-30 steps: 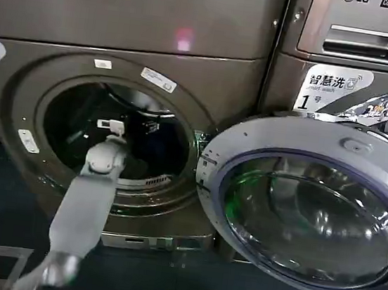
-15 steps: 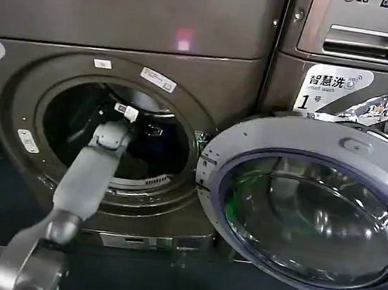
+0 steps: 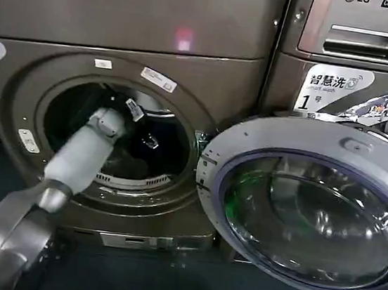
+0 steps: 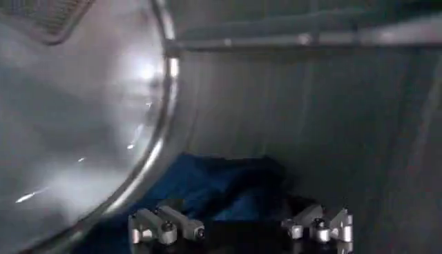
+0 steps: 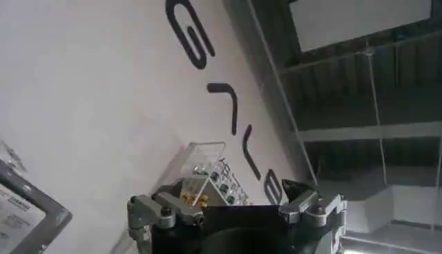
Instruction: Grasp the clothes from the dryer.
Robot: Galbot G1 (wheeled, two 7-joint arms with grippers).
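The bronze-grey dryer [image 3: 131, 24] stands in front of me in the head view, its round glass door [image 3: 306, 208] swung open to the right. My left arm reaches through the porthole, and the left gripper [image 3: 143, 130] is inside the drum. In the left wrist view the left gripper [image 4: 243, 232] is open, its fingers [image 4: 181, 224] spread wide with nothing between them. Dark blue clothes [image 4: 221, 188] lie crumpled on the drum floor just beyond the fingertips. My right gripper [image 5: 235, 207] is open and empty, facing a white wall with black letters.
The open door takes up the space to the right of the porthole. A second machine [image 3: 364, 31] marked LG stands at the upper right. The drum's shiny steel wall [image 4: 76, 117] curves close beside the left gripper. Dark floor lies below the machines.
My left arm has pushed further into the drum, with the gripper going deeper and to the right. The forearm now slants in from the lower left.
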